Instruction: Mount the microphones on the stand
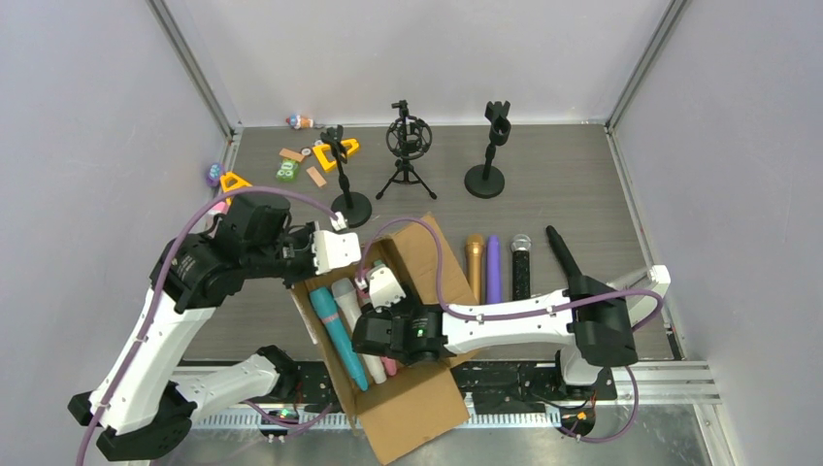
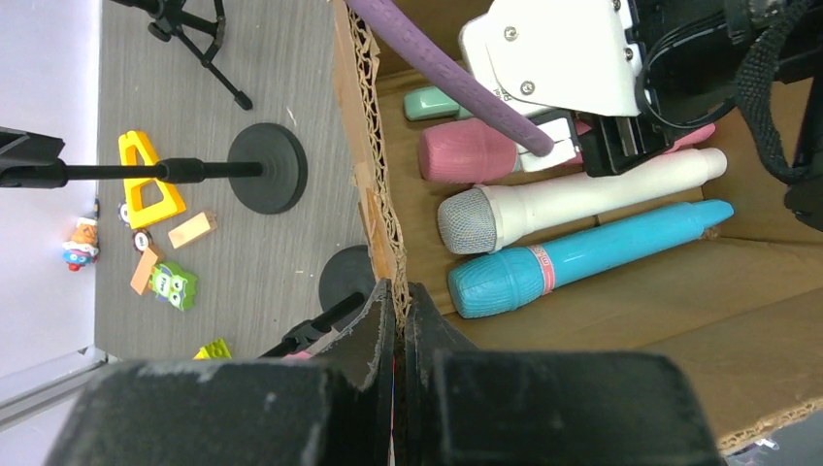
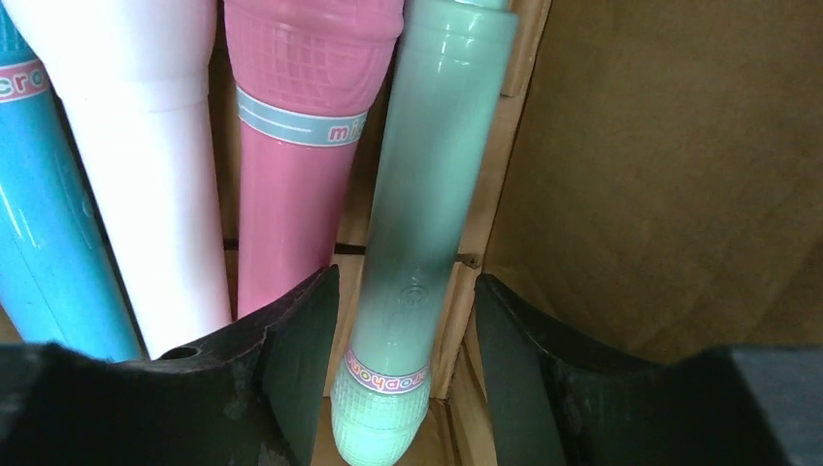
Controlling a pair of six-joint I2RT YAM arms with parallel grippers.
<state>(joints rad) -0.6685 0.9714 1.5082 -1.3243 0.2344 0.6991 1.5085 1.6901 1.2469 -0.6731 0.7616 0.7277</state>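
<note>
An open cardboard box (image 1: pixel 408 408) holds several microphones side by side: cyan (image 1: pixel 340 335), white (image 2: pixel 582 194), pink (image 2: pixel 471 153) and mint green (image 3: pixel 427 194). My right gripper (image 3: pixel 403 320) reaches into the box (image 2: pixel 369 146) and stands open astride the mint microphone near its meshed head, with a gap on each side. My left gripper (image 2: pixel 400 301) is shut on the box's corrugated wall by the microphone heads. Three black stands (image 1: pixel 342 155) (image 1: pixel 408 141) (image 1: pixel 495 131) rise at the back. On the table lie gold (image 1: pixel 475 267), purple (image 1: pixel 494 270), silver-headed (image 1: pixel 521 264) and black (image 1: pixel 563 254) microphones.
Small toys and blocks (image 1: pixel 291 167) lie scattered at the back left by a yellow triangle (image 1: pixel 233 181). Grey enclosure walls close in the table on three sides. A purple cable (image 2: pixel 446 68) crosses over the box.
</note>
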